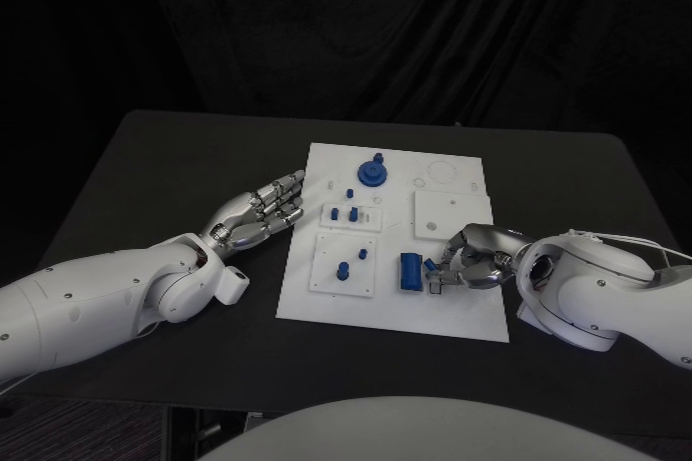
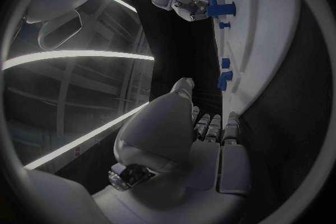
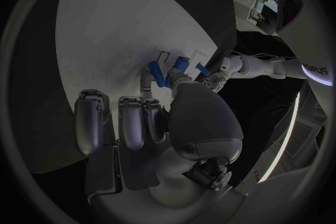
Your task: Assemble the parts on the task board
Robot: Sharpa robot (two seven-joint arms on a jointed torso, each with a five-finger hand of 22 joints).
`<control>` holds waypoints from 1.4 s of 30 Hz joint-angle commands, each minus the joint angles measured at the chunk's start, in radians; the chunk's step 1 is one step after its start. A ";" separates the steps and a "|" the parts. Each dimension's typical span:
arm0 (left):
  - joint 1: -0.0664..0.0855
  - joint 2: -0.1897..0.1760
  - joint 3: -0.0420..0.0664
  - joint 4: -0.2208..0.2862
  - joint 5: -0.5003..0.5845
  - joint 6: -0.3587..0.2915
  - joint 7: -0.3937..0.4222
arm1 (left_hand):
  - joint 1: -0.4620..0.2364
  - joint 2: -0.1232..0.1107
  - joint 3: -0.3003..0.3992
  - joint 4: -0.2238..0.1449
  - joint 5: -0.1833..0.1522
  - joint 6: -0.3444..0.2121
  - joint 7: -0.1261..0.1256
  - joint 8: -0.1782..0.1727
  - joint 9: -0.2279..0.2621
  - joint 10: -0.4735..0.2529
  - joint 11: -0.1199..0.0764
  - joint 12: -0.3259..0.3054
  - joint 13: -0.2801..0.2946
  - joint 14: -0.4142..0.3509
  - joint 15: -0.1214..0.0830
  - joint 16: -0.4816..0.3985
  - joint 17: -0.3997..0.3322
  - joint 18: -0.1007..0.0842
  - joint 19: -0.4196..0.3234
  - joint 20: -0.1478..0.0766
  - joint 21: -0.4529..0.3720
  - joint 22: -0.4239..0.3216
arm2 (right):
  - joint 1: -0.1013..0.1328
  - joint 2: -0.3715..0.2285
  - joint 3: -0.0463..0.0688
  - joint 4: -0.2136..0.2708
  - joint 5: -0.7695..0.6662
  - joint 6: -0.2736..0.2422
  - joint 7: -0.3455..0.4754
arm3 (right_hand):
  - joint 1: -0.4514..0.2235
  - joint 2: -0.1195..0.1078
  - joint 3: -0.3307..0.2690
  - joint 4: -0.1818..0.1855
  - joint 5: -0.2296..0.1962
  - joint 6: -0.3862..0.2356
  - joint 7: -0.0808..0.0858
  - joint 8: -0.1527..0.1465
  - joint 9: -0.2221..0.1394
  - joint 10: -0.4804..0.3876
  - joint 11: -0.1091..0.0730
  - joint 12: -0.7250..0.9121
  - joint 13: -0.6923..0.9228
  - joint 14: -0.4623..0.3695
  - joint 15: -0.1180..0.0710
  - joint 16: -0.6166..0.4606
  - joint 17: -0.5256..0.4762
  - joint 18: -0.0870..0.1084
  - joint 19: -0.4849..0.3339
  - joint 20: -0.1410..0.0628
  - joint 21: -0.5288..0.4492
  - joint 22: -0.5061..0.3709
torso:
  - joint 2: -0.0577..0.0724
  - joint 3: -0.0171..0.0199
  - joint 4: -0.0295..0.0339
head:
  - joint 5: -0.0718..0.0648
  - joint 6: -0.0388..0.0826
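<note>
Head view: right hand (image 1: 473, 259) fingers pinch blue part (image 1: 414, 273) on task board (image 1: 469, 316); left hand (image 1: 264, 212) fingers spread, released.

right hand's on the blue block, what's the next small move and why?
Probably lift the blue block slightly off the task board. The right robot hand already has its fingers around it near the board's right side, while the left robot hand hovers open above the table beside the board's left edge. I can't tell which slot it belongs in.
</note>
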 commanded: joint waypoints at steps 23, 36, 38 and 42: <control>-0.002 0.004 0.001 -0.002 -0.002 0.019 0.076 | -0.003 0.007 0.007 -0.001 0.001 0.004 0.014 0.006 0.002 0.002 0.007 -0.004 -0.002 0.000 0.007 -0.007 -0.001 -0.014 0.000 0.006 0.004 0.001 | 0.001 -0.014 0.000 0.024 -0.012 -0.047 0.004 | 0.101 0.031 0.046 -0.097 0.003 0.061 -0.024 0.029 -0.020 0.104 -0.029 0.003 0.263 0.088 -0.020 0.002 0.179 0.010 0.043 -0.014 0.000 0.219 | 0.000 0.0007 -0.0005 | 0.006 0.000; -0.004 0.002 0.001 -0.002 -0.002 0.019 0.075 | -0.004 0.007 0.009 -0.002 0.001 0.008 0.018 0.007 0.002 0.002 0.007 -0.004 -0.002 0.000 0.007 -0.007 -0.001 -0.013 0.000 0.006 0.004 0.000 | 0.001 -0.057 0.000 0.061 0.088 -0.099 0.002 | 0.078 0.037 0.044 -0.092 0.002 0.092 -0.033 0.031 -0.028 0.104 -0.037 0.003 0.263 0.088 -0.029 0.002 0.181 0.008 0.047 -0.022 0.007 0.221 | 0.000 0.0019 -0.0014 | 0.006 0.000; -0.004 0.002 0.001 -0.002 -0.002 0.019 0.075 | -0.004 0.007 0.009 -0.002 0.001 0.008 0.018 0.007 0.002 0.002 0.007 -0.004 -0.002 0.000 0.007 -0.007 -0.001 -0.013 0.000 0.006 0.004 0.000 | 0.001 -0.060 -0.001 0.061 0.142 -0.097 -0.007 | 0.062 0.039 0.041 -0.084 0.001 0.098 -0.034 0.031 -0.030 0.104 -0.039 0.003 0.263 0.088 -0.030 0.002 0.180 0.008 0.048 -0.024 0.008 0.221 | 0.000 0.0019 -0.0011 | 0.004 0.000; -0.004 0.003 0.001 -0.002 -0.002 0.019 0.074 | -0.004 0.007 0.009 -0.003 0.001 0.010 0.021 0.007 0.002 0.002 0.006 -0.004 -0.001 0.000 0.007 -0.007 -0.001 -0.012 0.000 0.007 0.004 0.000 | 0.001 -0.062 -0.001 0.058 0.223 -0.085 -0.022 | 0.043 0.040 0.035 -0.074 0.001 0.101 -0.034 0.029 -0.032 0.104 -0.039 0.003 0.263 0.088 -0.030 0.002 0.180 0.008 0.047 -0.025 0.007 0.221 | 0.000 0.0015 -0.0010 | 0.005 0.000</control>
